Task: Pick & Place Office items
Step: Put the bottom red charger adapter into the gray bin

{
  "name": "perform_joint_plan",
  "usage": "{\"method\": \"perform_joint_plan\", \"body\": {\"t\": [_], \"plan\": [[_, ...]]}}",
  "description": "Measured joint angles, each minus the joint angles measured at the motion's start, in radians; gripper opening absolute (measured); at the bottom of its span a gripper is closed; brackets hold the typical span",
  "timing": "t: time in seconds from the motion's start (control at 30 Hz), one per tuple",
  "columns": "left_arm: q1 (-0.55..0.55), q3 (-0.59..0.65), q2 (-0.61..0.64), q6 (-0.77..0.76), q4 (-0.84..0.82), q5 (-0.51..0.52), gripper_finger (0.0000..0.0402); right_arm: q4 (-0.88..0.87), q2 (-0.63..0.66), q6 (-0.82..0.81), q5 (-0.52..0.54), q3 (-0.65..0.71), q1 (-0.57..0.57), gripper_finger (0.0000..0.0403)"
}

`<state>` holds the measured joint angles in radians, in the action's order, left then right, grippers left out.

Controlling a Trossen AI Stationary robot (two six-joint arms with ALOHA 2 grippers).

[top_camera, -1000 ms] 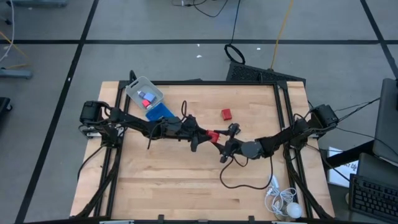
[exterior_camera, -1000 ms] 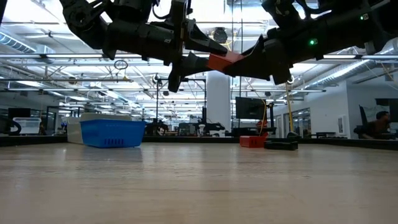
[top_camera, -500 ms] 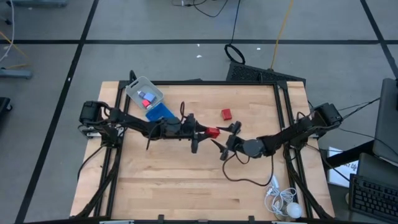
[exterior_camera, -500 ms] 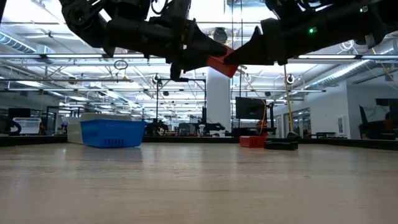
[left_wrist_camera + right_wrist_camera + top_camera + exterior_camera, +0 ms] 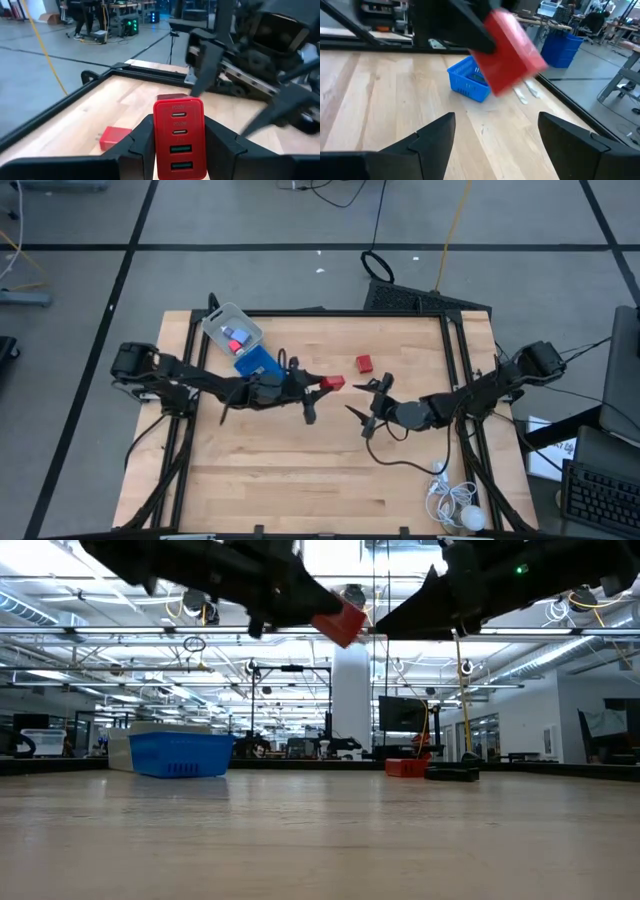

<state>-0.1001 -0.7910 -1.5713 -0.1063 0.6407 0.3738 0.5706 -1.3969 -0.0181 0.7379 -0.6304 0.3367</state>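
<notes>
Left pincer (image 5: pixel 179 150) clamped on red USB charger block (image 5: pixel 179 137), mid-air above table (image 5: pixel 300 470) centre.
Right pincer (image 5: pixel 495 132) fingers apart, empty, just beside it. Block looks rigid, light, smooth-sided: grip flat faces, squarely.

The clear box (image 5: pixel 231 331) sits at the table's (image 5: pixel 300 470) far left corner, the basket (image 5: pixel 257 361) just beside it toward the centre. A charger block (image 5: pixel 364 363) lies farther right, near the far edge.
</notes>
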Motion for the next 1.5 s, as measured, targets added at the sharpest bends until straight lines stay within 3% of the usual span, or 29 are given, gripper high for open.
{"method": "perform_joint_plan", "body": {"t": [0.37,0.53,0.63,1.1,1.5], "plan": [[-0.102,0.007,0.273,0.076,-0.309,-0.013,0.0124,0.034,0.0,-0.009,-0.063,0.0,-0.001,0.0268],[-0.134,0.104,0.364,0.112,-0.243,0.0,0.0124,0.035,0.0,-0.026,-0.064,0.0,0.0,0.0267],[-0.127,0.179,0.439,0.108,-0.224,0.067,0.0124,0.038,0.0,-0.027,-0.064,0.0,-0.001,0.0267],[-0.031,0.467,0.754,0.035,-0.214,0.202,0.0124,0.038,0.0,-0.027,-0.064,0.0,-0.001,0.0265],[0.068,0.605,0.851,-0.03,-0.144,0.256,0.0124,0.038,0.0,-0.034,-0.064,0.0,-0.001,0.0263]]}}
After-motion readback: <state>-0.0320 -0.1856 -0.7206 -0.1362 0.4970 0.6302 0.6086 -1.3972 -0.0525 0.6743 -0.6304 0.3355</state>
